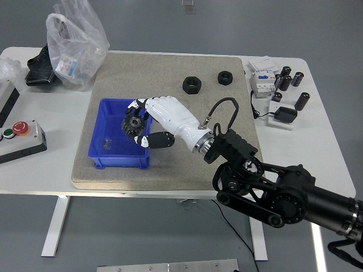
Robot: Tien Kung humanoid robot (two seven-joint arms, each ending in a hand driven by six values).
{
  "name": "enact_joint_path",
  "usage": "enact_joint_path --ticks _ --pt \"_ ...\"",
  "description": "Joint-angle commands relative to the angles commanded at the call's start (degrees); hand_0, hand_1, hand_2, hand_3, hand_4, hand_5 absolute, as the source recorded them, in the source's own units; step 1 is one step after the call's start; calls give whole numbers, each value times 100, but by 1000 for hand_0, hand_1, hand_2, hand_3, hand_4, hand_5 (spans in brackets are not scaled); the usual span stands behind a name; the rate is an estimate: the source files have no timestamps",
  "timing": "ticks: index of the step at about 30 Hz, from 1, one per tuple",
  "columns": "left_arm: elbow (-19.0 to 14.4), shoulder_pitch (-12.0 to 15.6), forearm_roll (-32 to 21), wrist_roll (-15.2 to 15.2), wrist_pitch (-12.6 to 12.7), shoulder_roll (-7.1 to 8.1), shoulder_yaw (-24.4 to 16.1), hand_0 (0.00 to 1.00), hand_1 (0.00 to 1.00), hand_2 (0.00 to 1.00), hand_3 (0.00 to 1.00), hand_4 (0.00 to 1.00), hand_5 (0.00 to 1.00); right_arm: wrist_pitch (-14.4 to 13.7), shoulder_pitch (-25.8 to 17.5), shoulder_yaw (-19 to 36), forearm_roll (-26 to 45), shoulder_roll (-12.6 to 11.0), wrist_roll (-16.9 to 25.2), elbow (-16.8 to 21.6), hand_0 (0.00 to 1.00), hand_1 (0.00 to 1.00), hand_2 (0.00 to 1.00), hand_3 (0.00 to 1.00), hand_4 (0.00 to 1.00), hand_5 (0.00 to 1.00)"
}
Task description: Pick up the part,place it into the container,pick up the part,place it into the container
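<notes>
While over blue bin point(113, 153), right hand point(152, 119) seemingly grips gear point(134, 126).

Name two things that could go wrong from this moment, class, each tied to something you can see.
1. The right hand holds the gear above the bin's right half; released here, it might strike the rim and bounce onto the mat.
2. A small item already lies in the bin; a dropped gear could land on it.
</notes>
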Motion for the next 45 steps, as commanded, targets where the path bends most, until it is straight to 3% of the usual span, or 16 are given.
enact_joint_path --ticks 2,3,8,9,14,15,22,26,27,30,37,41,45 --pt "0 7 4 8 1 2 -7 655 594 592 672 647 235 59 108 -104 -115 72 -96 -20 488 552 500 593 285 2" --pt "0 11 7 12 1 2 -10 655 594 592 672 647 235 80 152 -148 -161 107 -131 -37 520 618 582 627 248 112" --pt "0 25 24 30 1 -4 -30 655 594 592 672 647 235 139 358 -379 -410 367 -170 -382 520 618 582 627 248 112" --pt "0 24 25 30 2 -5 -31 655 594 592 672 647 235 145 380 -408 -421 404 -159 -459 577 689 658 650 339 126" --pt "0 17 16 30 3 -7 -19 655 594 592 672 647 235 183 421 -567 -394 551 -125 -883 577 689 658 650 339 126" --pt "0 18 19 31 3 -7 -22 655 593 592 672 647 235 192 419 -589 -392 570 -130 -939 671 792 795 709 435 125" --pt "0 13 24 30 3 -2 -16 655 594 592 673 647 235 272 391 -681 -332 625 -182 -1108 685 818 826 737 476 145" --pt "0 7 40 31 -6 -4 -17 655 594 592 673 647 235 342 412 -673 -526 581 -271 -1056 685 818 826 737 476 145" --pt "0 6 47 32 -8 -4 -20 655 594 586 672 647 233 355 421 -671 -590 563 -295 -1038 691 829 841 798 546 117" --pt "0 8 61 34 -14 -2 -24 655 594 586 672 647 233 366 430 -588 -695 485 -341 -955 691 829 841 798 546 117" --pt "0 17 58 18 -14 -4 -30 655 594 589 672 646 234 210 208 -2 -622 235 -394 -774 685 830 840 812 563 115" --pt "0 29 62 19 -14 -13 -38 655 594 591 672 646 235 232 45 460 -625 50 -518 -952 672 810 833 804 586 137" --pt "0 36 75 22 -15 -13 -50 656 594 587 672 646 233 340 -69 554 -599 -35 -584 -1327 674 809 835 818 617 125"
